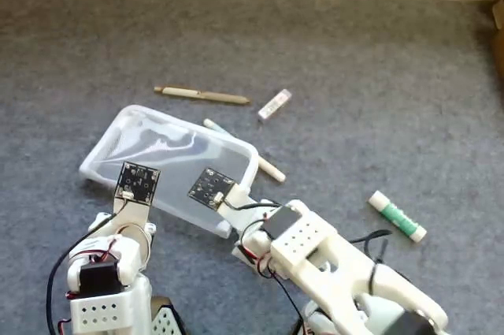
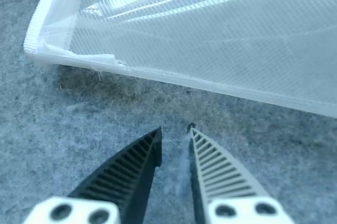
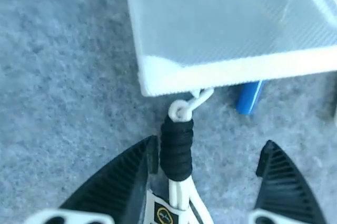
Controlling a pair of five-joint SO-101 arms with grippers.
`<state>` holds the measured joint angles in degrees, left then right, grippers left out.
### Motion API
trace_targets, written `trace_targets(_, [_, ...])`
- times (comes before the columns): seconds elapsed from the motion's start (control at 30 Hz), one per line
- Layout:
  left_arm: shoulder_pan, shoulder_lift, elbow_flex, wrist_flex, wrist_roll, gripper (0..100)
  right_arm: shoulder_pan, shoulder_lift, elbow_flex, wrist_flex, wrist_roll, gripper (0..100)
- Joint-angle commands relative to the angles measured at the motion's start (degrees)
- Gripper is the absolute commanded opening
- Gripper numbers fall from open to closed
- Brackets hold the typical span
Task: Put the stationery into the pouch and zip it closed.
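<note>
Holding our right gripper [image 3: 208, 153] spread wide, we straddle the zip pull [image 3: 177, 139] at the near right corner of the pouch [image 1: 169, 154] without clamping it. Our left gripper [image 2: 174, 130], narrowly parted and empty, hangs just beside the pouch's near left edge. Nothing looks packed yet. The pen [image 1: 203, 95] and small white piece [image 1: 274, 104] lie loose beyond the pouch, the glue stick [image 1: 398, 217] well to the right, so we judge filling and zipping both undone.

One pouch [image 1: 169, 163], two pens [image 1: 203, 96], one glue stick [image 1: 398, 216], one small white tube [image 1: 275, 104]
</note>
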<state>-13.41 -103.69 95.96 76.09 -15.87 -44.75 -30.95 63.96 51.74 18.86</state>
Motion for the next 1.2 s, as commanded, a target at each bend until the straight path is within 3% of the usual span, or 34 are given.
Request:
trace_targets(0.0, [-0.66, -0.48, 1.27, 0.44, -0.26, 10, 2.33, 6.64, -2.24, -1.71, -0.7, 28.1])
trace_targets(0.8, [-0.66, -0.48, 1.27, 0.44, -0.26, 10, 2.15, 9.71, -6.73, -1.27, -4.04, 23.3])
trace_targets(0.97, [-0.66, -0.48, 1.27, 0.44, -0.26, 10, 2.15, 9.71, -6.9, -1.63, -4.22, 9.8])
trace_targets(1.17, [-0.66, -0.48, 1.27, 0.44, -0.26, 10, 2.07, 9.63, -7.08, -1.63, -3.96, 0.4])
